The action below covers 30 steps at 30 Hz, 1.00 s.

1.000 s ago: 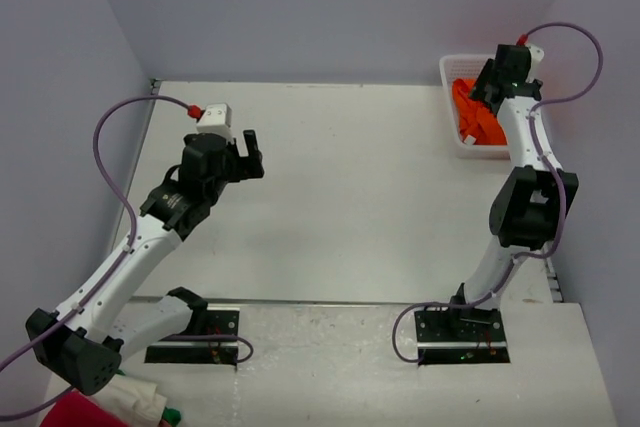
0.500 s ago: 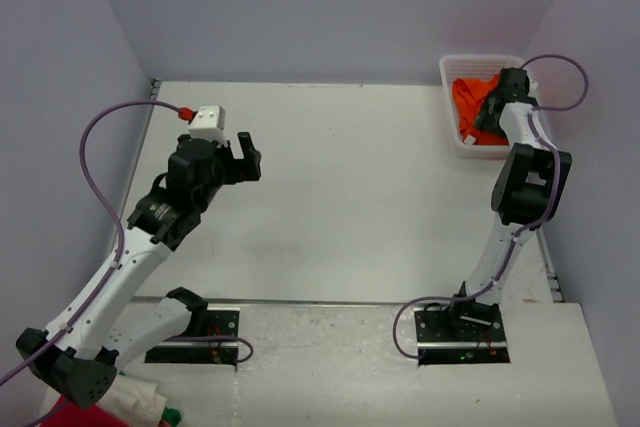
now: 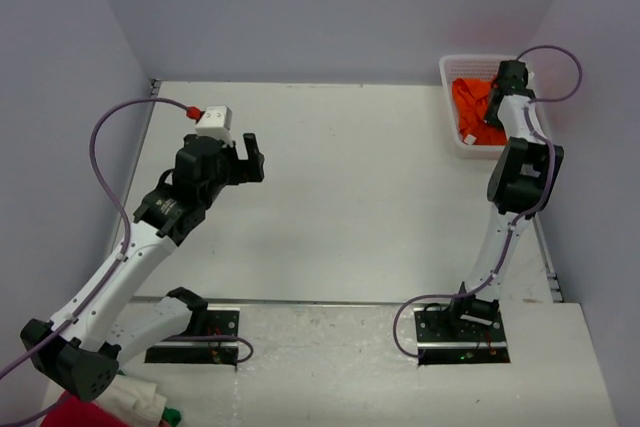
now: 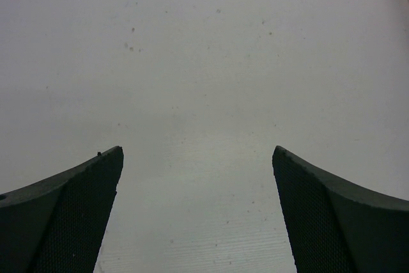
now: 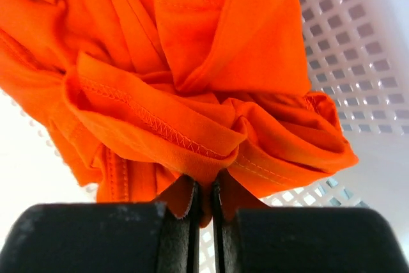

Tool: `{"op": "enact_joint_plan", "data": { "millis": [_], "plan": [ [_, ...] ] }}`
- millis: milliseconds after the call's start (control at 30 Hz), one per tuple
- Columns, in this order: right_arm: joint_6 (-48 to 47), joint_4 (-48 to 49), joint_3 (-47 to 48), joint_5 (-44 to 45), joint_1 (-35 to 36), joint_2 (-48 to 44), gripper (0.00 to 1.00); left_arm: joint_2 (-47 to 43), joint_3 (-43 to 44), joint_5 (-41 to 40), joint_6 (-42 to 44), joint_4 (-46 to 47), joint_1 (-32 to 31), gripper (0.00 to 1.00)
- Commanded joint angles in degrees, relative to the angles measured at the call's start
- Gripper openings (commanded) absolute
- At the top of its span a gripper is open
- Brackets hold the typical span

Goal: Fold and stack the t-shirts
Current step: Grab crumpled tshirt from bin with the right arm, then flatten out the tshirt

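Basket (image 3: 447, 97) of crumpled orange t-shirts (image 5: 192, 62) at the table's far right corner, right gripper (image 5: 204, 199) pinched on a fold.
White lattice basket holds the bunched t-shirts, and the right gripper's jaws are closed tight on a stitched hem inside it. Left gripper (image 4: 197, 151) hangs spread wide over the bare, speckled white table (image 3: 350, 207), holding nothing, well apart from the basket. Pale grey walls close three sides; a red, white and green cloth pile (image 3: 135, 402) lies by the left arm's base.
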Motion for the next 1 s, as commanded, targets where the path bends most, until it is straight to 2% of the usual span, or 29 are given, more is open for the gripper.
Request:
{"op": "enact_joint_plan", "data": {
  "millis": [0,133,267,400,567,700,900,967],
  "plan": [
    [-0.64,5.98,1.64,-2.16,1.38,-5.7,0.0,0.91,-0.1,2.08,0.61,0.95,-0.11,0.98],
    [-2.04,8.38,5.14,0.63,6.47,-11.25,0.0,3.29,-0.55,3.4,-0.36,2.01,-0.2,0.98],
    [-5.9,8.47,16.28,2.66,10.78,-13.97,0.0,4.52,-0.9,3.58,-0.63,2.18,-0.2,0.97],
    [-12.22,9.61,23.52,1.7,13.95,-18.8,0.0,4.08,-1.87,2.26,-0.54,2.53,-0.2,0.97],
    [-18.82,8.04,28.44,-1.73,22.47,-25.48,0.0,9.08,1.29,1.82,-1.59,0.78,-0.29,0.98],
    [-24.09,6.45,28.1,-2.52,30.11,-31.28,0.0,12.34,4.19,3.57,-2.12,-0.63,-0.2,0.98],
    [-28.41,6.01,22.65,-0.85,45.56,-40.78,0.0,9.89,5.17,2.52,-2.82,-0.72,-0.29,0.98],
    [-28.85,5.39,22.38,0.63,48.4,-42.54,0.0,9.18,5.17,2.7,-3.17,-1.5,-0.2,0.98]
  ]
}}
